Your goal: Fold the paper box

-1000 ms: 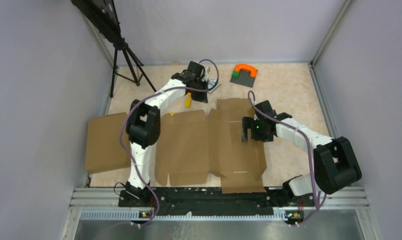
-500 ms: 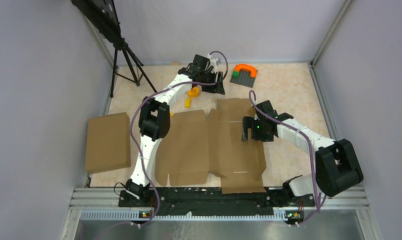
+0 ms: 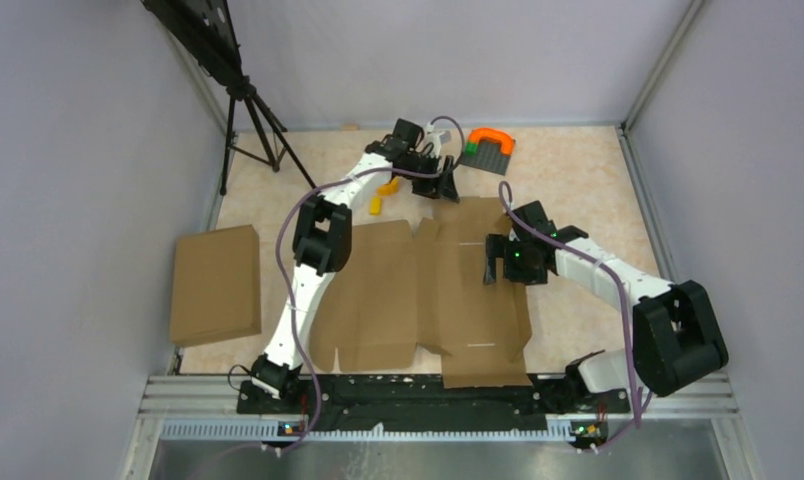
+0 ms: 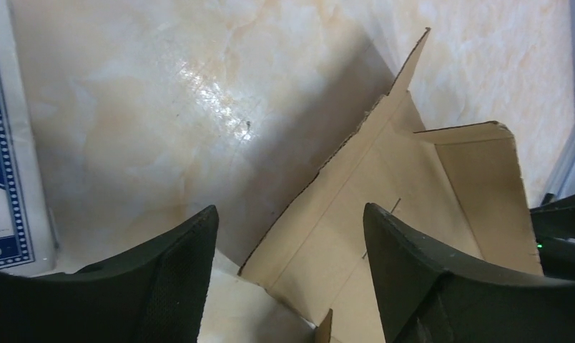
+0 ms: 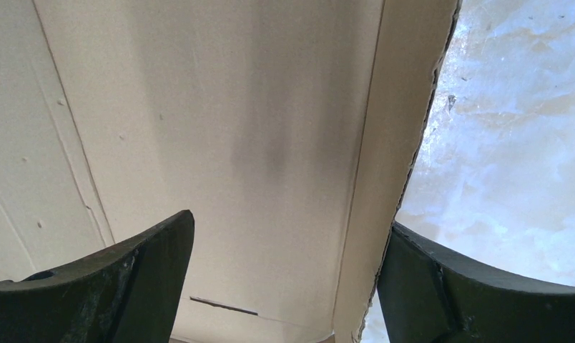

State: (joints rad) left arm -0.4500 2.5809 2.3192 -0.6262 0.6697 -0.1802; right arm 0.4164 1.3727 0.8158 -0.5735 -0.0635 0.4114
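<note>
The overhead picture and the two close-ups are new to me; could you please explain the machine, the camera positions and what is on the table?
The machine is two robot arms bolted at the near edge of a table. The wide picture comes from a fixed camera above and behind them. Each close-up comes from a camera on one wrist, so the dark shapes at its bottom are that hand's own two fingers. On the table lies the paper box, not yet folded: an opened-out brown cardboard sheet with flaps. To its left sits another brown box; at the far side are yellow pieces and a grey plate with an orange arch. The left hand is open near the sheet's far edge, the right hand open over its right part. Neither holds anything.
</note>
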